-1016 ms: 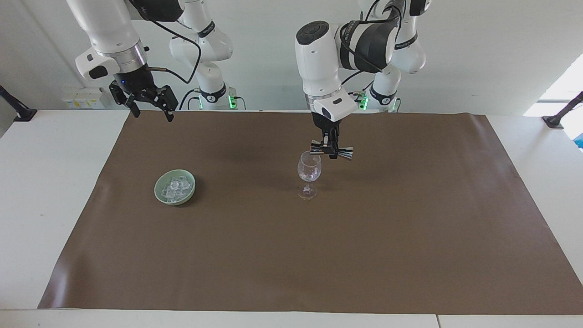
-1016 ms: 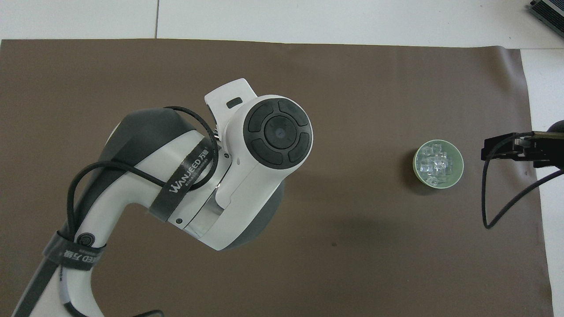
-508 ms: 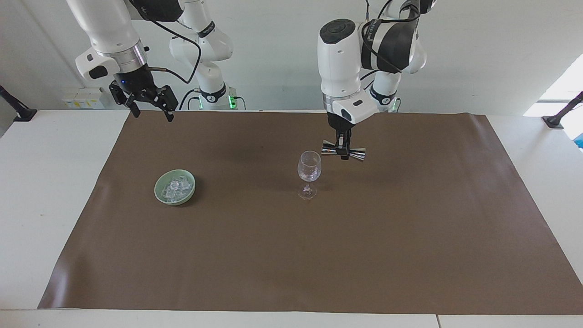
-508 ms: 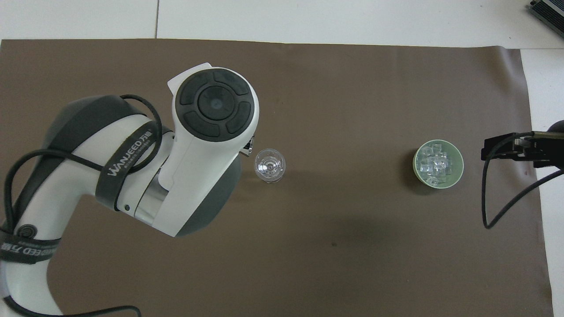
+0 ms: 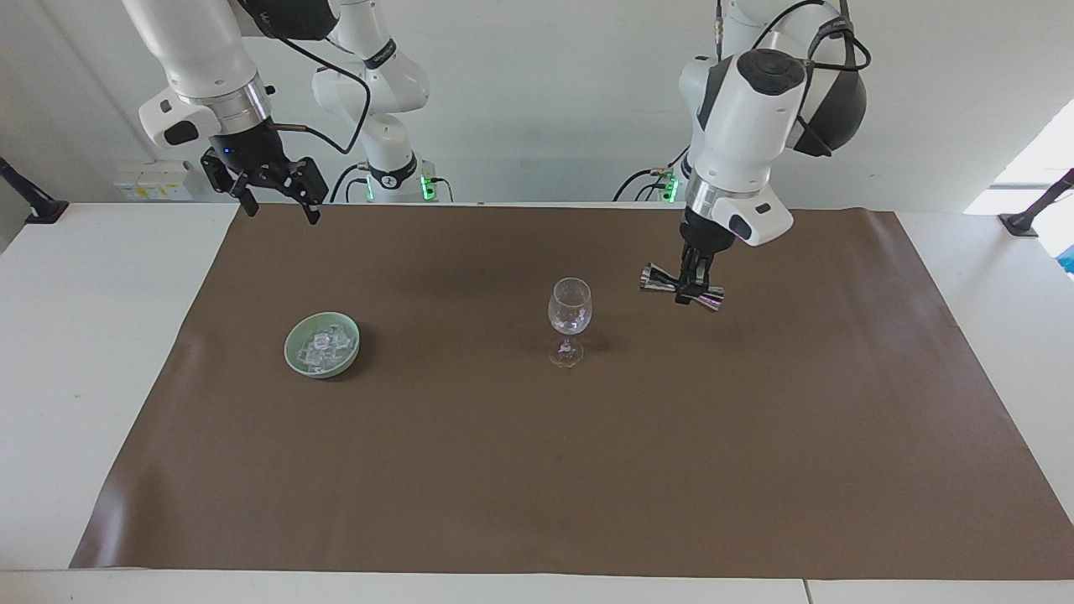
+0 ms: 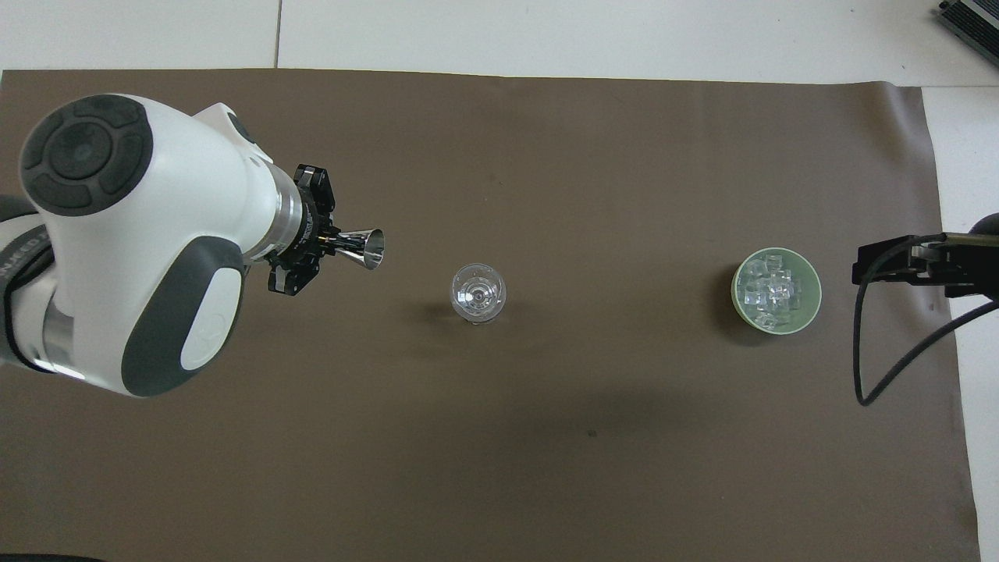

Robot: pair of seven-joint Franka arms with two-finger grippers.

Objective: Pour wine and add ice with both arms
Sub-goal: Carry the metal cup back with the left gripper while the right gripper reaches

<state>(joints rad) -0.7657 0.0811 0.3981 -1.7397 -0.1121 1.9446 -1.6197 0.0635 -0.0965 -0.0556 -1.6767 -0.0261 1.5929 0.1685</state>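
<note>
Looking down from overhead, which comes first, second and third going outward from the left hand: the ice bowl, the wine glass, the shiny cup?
1. Shiny cup: gripped in the left hand itself.
2. Wine glass: mid-mat.
3. Ice bowl: toward the right arm's end, beside the waiting, open right hand.

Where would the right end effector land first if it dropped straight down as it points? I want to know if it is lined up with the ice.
Probably on the brown mat, not the ice; depth is uncertain.

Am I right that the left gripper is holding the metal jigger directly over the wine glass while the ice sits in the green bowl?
Not quite. In the facing view the left gripper holds the jigger beside the wine glass, toward the left arm's end, over bare mat. The ice does sit in the green bowl.
</note>
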